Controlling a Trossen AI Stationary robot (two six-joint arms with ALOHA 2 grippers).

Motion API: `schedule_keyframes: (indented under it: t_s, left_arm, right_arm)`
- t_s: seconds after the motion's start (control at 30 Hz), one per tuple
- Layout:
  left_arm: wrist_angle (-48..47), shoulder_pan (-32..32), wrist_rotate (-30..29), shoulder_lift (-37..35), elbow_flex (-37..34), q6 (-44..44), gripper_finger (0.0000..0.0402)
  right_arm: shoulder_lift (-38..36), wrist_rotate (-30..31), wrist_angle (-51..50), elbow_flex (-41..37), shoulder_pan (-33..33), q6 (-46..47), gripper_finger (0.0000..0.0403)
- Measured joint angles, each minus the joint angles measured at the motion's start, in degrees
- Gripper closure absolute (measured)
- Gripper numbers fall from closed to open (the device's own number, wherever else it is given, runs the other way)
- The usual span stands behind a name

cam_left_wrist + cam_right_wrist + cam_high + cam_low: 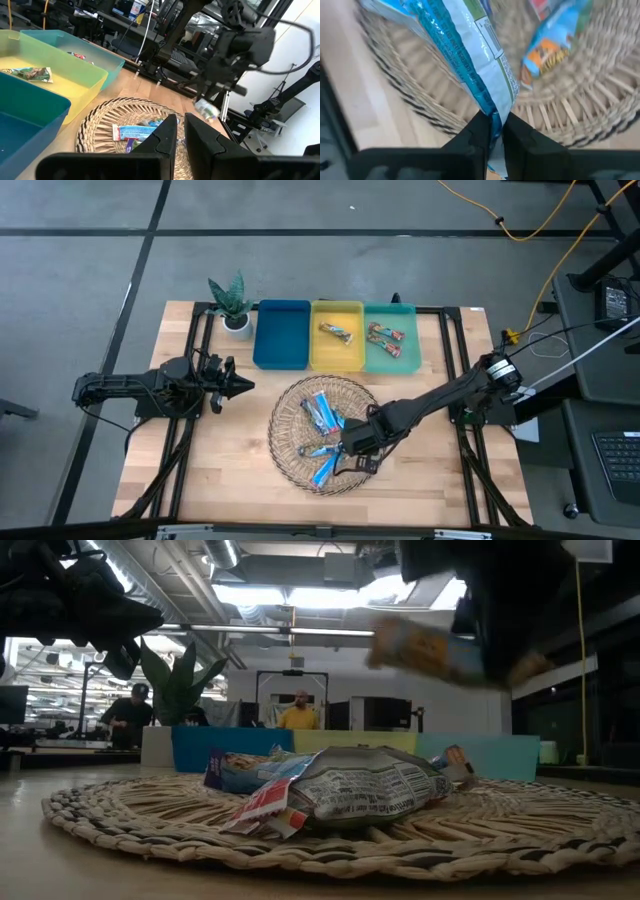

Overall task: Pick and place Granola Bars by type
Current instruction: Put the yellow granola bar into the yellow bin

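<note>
while the left gripper [243, 387] waits with fingers together beside the round woven wicker basket [285, 415], the right gripper [492, 131] pinches a shiny blue-wrapped granola bar [470, 55] above it.

wooden table [230, 470], woven basket [290, 452], three trays [281, 334], plant [232, 302]

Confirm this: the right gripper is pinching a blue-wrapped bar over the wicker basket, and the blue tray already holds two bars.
Wrong on the tray. In the high view the blue tray holds nothing. The right gripper does pinch a blue-wrapped bar over the wicker basket.
</note>
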Motion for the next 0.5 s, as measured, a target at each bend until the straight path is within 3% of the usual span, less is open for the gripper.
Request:
schedule_keyframes:
  t_s: [0.5]
  left_arm:
    - [0.02, -0.01, 0.01, -0.01, -0.02, 0.0, 0.037]
  right_arm:
    - [0.04, 3.13, -13.44, 18.22, -1.41, -0.24, 0.0362]
